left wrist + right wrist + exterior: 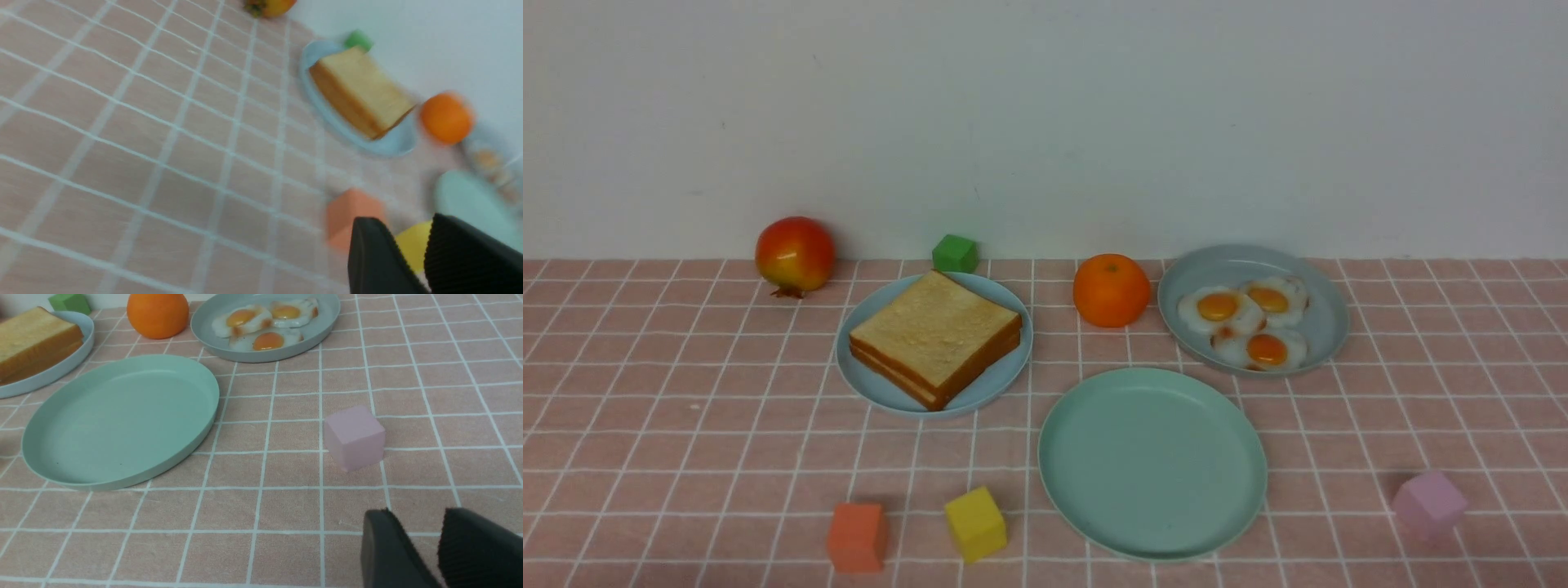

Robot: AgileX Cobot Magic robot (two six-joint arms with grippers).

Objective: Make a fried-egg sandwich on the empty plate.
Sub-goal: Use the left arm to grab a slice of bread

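Showing two toast slices [935, 331], three fried eggs [1243, 322], one bare mint-green plate [1152, 463], both tools [402, 245] released

Left gripper [403, 221]: two fingers, dark grey and black, long, with roundish tips
Right gripper [419, 514]: two fingers too, dark grey and black, roundish tips
Small bits on the fingers: too blurry to tell
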